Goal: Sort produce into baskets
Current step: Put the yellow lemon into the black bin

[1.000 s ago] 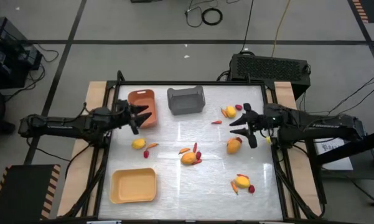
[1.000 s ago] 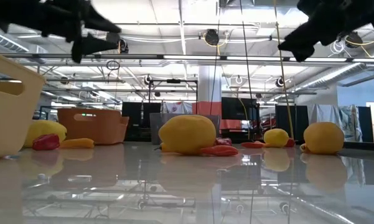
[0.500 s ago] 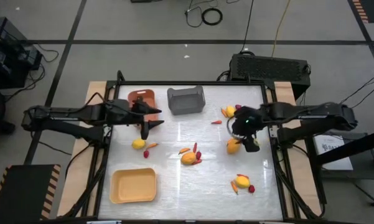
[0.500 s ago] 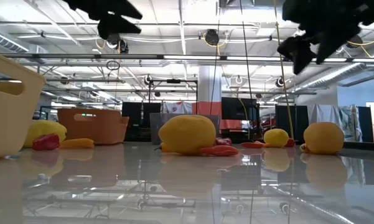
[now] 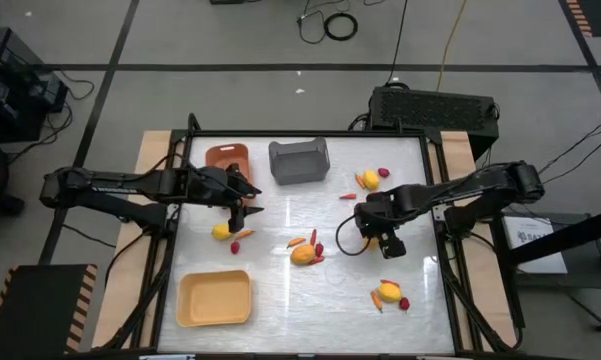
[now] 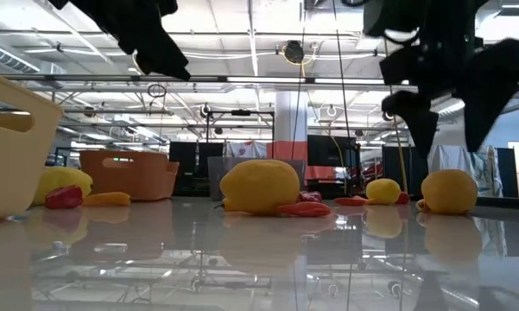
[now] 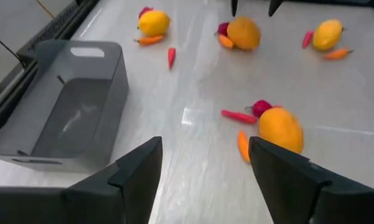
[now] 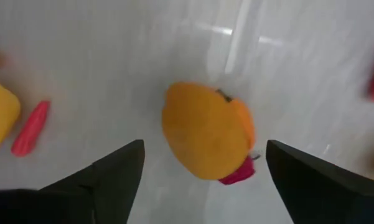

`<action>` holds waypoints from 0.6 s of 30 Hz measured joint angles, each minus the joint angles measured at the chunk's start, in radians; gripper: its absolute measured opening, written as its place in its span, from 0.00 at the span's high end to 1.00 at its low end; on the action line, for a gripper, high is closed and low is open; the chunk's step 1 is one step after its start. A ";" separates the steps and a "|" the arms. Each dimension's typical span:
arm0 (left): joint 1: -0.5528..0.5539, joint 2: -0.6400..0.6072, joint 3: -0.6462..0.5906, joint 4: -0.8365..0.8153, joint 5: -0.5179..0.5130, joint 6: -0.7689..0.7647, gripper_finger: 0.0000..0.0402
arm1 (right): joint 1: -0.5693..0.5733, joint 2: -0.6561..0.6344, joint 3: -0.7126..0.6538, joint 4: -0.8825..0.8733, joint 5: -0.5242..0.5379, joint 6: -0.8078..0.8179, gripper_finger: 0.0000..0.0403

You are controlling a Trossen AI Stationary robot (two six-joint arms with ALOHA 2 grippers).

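Produce lies scattered on the white table: a yellow-orange fruit (image 8: 205,130) with a dark red piece (image 8: 236,177) at its side, a centre fruit (image 5: 303,254) among carrot sticks, and other fruits (image 5: 221,232), (image 5: 370,180), (image 5: 389,292). My right gripper (image 5: 383,236) points down, open. It hangs above the first fruit (image 6: 449,192), with a finger on either side and clear of it. My left gripper (image 5: 242,207) is open and empty above the table, by the orange-brown basket (image 5: 225,158). The dark grey basket (image 5: 299,161) and the pale yellow basket (image 5: 214,298) stand apart.
The grey basket (image 7: 68,124) stands close in front of my left gripper. A red stick (image 8: 30,127) and another fruit's edge (image 8: 0,121) lie near the right gripper's fruit. A black box (image 5: 435,105) sits beyond the table's far edge. Bare tabletop lies between the centre fruit and the yellow basket.
My right gripper has come down and toward the near edge, over the fruit. It has tipped from slanting to pointing down, and its fingers have opened wide. My left gripper has moved off the orange-brown basket toward the table's middle, has tilted downward, and stays open.
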 joint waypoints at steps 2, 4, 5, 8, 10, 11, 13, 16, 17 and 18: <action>0.000 0.015 0.000 0.007 0.000 0.000 0.35 | 0.006 0.028 0.000 -0.006 -0.001 -0.003 0.16; 0.000 0.029 0.000 0.005 0.000 0.000 0.31 | 0.011 0.050 0.000 -0.002 0.000 -0.007 0.15; 0.000 0.035 0.000 0.006 0.000 0.000 0.29 | 0.010 0.059 0.000 0.002 0.000 -0.006 0.15; 0.000 0.047 0.000 0.008 0.000 -0.001 0.23 | 0.010 0.088 0.000 0.006 0.020 0.010 0.15; 0.000 0.056 0.000 0.010 0.000 -0.002 0.20 | 0.009 0.104 0.000 0.007 0.038 0.021 0.15; 0.000 0.060 0.000 0.009 0.000 -0.002 0.20 | 0.009 0.113 0.000 0.011 0.040 0.022 0.15; 0.000 0.063 0.000 0.010 0.000 -0.004 0.19 | 0.010 0.126 0.000 0.028 0.049 0.022 0.15; 0.000 0.063 0.000 0.016 -0.001 -0.038 0.19 | 0.009 0.138 0.000 0.039 0.049 0.021 0.15; 0.000 0.063 0.000 0.016 -0.001 -0.052 0.19 | 0.009 0.138 0.000 0.039 0.049 0.021 0.15; 0.000 0.063 0.000 0.015 -0.001 -0.055 0.19 | 0.009 0.137 0.000 0.040 0.049 0.022 0.16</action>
